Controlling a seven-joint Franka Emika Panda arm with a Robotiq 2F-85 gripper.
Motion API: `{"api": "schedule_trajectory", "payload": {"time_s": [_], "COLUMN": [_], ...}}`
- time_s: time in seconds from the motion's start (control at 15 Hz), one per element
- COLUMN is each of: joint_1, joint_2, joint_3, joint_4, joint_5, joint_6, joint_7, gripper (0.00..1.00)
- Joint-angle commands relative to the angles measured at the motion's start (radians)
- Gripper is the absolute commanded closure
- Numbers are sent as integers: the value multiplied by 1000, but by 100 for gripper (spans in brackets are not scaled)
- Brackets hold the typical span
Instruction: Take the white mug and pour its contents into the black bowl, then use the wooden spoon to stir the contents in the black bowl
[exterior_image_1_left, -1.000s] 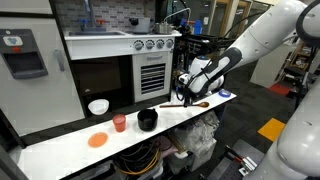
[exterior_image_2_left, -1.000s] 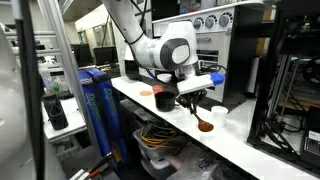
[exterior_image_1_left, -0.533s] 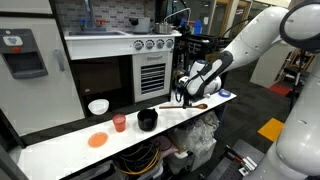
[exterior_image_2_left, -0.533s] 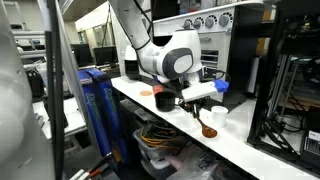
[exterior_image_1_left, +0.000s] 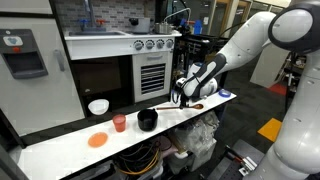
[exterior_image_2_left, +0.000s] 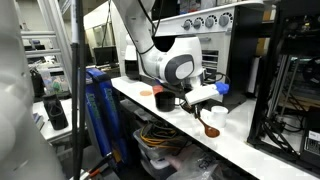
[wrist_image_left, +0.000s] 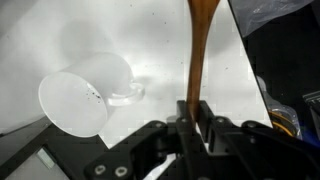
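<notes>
Wooden spoon (wrist_image_left: 198, 50) in tight pincer (wrist_image_left: 193, 112)

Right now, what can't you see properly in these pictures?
1. Inside the black bowl: too small and dark in an exterior view.
2. The wooden spoon's scoop end: cut off by the wrist view's top edge.
3. Specks inside the white mug: too small in the wrist view to name.

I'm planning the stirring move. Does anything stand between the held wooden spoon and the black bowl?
Nothing visible does. The gripper is shut on the wooden spoon, and only bare counter lies between it and the black bowl. The white mug sits on the spoon's other side.
</notes>
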Motion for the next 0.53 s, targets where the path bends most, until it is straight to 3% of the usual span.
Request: {"api": "schedule_trajectory", "payload": {"time_s": [0.0, 0.47], "joint_1": [-59, -122], "joint_2": [54, 109], "joint_3": [56, 116], "joint_4": [30, 41], "joint_5": [23, 5], "joint_6": [40, 72], "joint_7": [-56, -61], "gripper": [97, 97]}}
